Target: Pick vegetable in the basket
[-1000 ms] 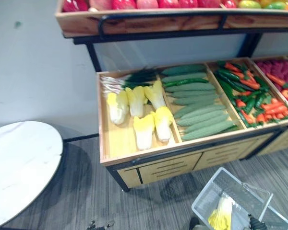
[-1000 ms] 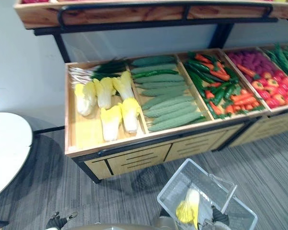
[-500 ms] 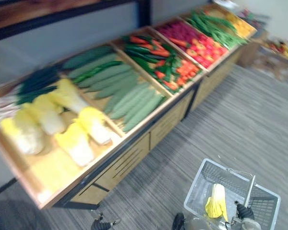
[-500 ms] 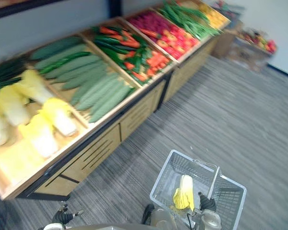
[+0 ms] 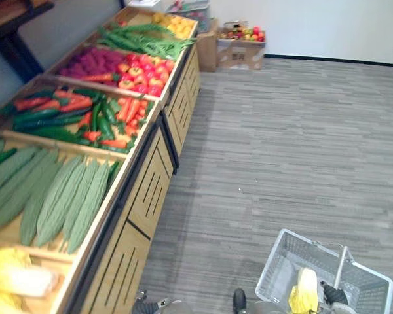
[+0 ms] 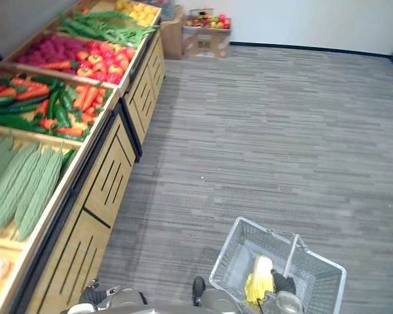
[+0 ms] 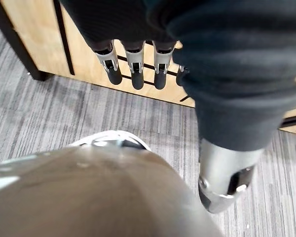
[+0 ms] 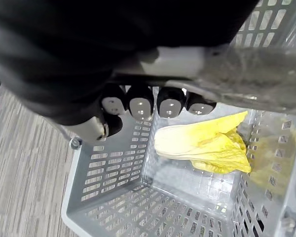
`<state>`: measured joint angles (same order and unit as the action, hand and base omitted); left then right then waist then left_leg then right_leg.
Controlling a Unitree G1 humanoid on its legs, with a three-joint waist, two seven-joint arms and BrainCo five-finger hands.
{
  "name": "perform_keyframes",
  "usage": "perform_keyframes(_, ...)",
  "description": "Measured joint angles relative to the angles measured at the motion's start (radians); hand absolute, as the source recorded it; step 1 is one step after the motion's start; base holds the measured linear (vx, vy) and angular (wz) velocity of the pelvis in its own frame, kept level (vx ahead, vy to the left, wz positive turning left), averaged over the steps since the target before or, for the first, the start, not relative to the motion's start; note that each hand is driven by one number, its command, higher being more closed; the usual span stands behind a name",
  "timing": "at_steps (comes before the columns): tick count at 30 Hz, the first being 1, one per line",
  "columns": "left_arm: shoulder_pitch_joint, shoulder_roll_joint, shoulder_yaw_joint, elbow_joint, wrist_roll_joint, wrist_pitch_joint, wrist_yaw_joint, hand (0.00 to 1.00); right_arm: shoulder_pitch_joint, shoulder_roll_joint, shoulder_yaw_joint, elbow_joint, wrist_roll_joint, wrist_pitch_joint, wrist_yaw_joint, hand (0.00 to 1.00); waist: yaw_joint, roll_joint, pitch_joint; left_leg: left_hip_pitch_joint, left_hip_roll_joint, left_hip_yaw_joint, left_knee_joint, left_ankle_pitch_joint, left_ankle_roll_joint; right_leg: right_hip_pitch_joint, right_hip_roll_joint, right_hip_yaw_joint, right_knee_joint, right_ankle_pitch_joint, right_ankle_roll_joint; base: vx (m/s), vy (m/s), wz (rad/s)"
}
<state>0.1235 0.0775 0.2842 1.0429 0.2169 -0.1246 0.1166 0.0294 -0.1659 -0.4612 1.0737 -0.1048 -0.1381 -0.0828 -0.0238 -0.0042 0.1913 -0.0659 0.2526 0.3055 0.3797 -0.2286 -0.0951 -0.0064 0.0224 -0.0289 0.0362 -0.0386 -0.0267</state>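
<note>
**Carefully now: a loaded basket and a counter close on my left**

My right robot hand (image 8: 153, 106) is curled round the handle (image 8: 246, 64) of the basket (image 6: 232, 261), which hangs at 5 o'clock in my head views. One cabbage (image 8: 202, 145) lies inside it, on the bottom against a side wall. My left robot hand (image 7: 133, 69) holds nothing. Its fingers are straight and hang just in front of the counter (image 6: 111, 183), which runs from 7 to 11 o'clock.

What worries me:

- The basket hangs from one thin bar. If my fingers loosen or I turn fast, it may swing or tip, and the cabbage could slide to the low side or spill onto the floor (image 5: 281, 131).
- The cabbage sits off-centre, so I judge the load uneven. A second vegetable dropped on the same side would tilt the basket more.
- My left fingers are very near the counter's front panel. A careless lift could knock them on its edge before they clear the rim.
- The trays lie off to my 9 o'clock while I look down the aisle. Reaching from this stance means a long sideways stretch, and I might grab poorly.
- The basket itself could bump the counter if I step closer.
</note>
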Motion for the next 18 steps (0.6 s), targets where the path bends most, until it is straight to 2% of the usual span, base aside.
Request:
perform_keyframes(1,-0.001,-0.003,-0.006,-0.001,0.000,-0.003,0.000,0.00,0.002,-0.004,0.000,0.000,0.000,0.000,0.000,1.00,0.000,0.007,-0.001,0.001,-0.018,-0.045,-0.052,0.014,-0.002,-0.005,0.000,0.016,-0.006,0.003,0.005,0.02,0.221,-0.71)
perform_keyframes(2,-0.002,-0.011,-0.006,-0.004,0.000,-0.007,0.000,0.00,0.001,-0.011,0.001,-0.006,0.001,0.000,0.000,1.00,0.001,0.027,-0.004,0.004,-0.043,-0.123,-0.149,0.059,-0.003,-0.014,0.004,0.038,-0.019,0.013,0.020,0.03,0.186,-0.48)
perform_keyframes(3,-0.001,-0.016,-0.006,-0.007,0.001,-0.008,0.000,0.00,0.001,-0.017,0.000,-0.009,0.002,0.000,0.000,1.00,0.001,0.041,-0.006,0.005,-0.049,-0.155,-0.187,0.095,-0.005,-0.021,0.011,0.043,-0.023,0.019,0.030,0.02,0.246,-0.42)
perform_keyframes(4,-0.009,-0.011,-0.006,-0.005,0.002,-0.007,0.001,0.00,-0.004,-0.014,0.001,-0.006,0.005,0.002,-0.001,1.00,0.001,0.046,-0.002,0.010,-0.057,-0.162,-0.205,0.105,-0.038,-0.023,0.000,0.056,-0.030,0.025,0.045,0.02,0.238,-0.24)
perform_keyframes(6,-0.008,0.001,-0.009,-0.009,0.002,-0.011,0.006,0.00,0.002,0.000,0.006,-0.010,0.006,-0.006,0.000,1.00,0.005,0.014,-0.002,0.014,-0.091,-0.133,-0.226,0.097,-0.037,-0.016,-0.038,0.070,-0.056,0.050,0.081,0.03,0.225,-0.20)
perform_keyframes(8,0.003,0.014,-0.014,-0.006,0.004,-0.010,0.007,0.00,0.007,0.009,0.009,-0.015,0.006,-0.009,-0.001,1.00,0.012,-0.015,-0.018,0.043,-0.139,-0.097,-0.276,0.107,-0.022,-0.017,-0.082,0.095,-0.066,0.056,0.094,0.08,0.221,-0.23)
perform_keyframes(13,-0.006,0.015,-0.049,-0.006,0.005,-0.011,0.006,0.00,0.014,0.009,0.012,-0.035,0.006,-0.014,0.000,1.00,0.024,-0.012,-0.031,0.079,-0.200,-0.055,-0.326,0.114,0.008,-0.025,-0.132,0.132,-0.069,0.045,0.130,0.11,0.174,-0.19)
perform_keyframes(17,-0.002,0.024,-0.060,-0.005,0.022,-0.012,0.005,0.00,0.004,0.011,0.029,-0.037,0.006,-0.015,0.006,1.00,0.031,-0.011,-0.031,0.111,-0.207,-0.012,-0.335,0.093,0.013,-0.033,-0.132,0.149,-0.044,0.037,0.142,0.09,0.070,-0.32)
perform_keyframes(18,-0.004,0.030,-0.074,-0.005,0.033,-0.012,0.002,0.00,0.000,0.011,0.027,-0.037,0.006,-0.016,0.007,1.00,0.029,-0.010,-0.031,0.121,-0.208,0.004,-0.335,0.084,0.019,-0.061,-0.128,0.149,0.019,0.010,0.148,0.07,0.032,-0.35)
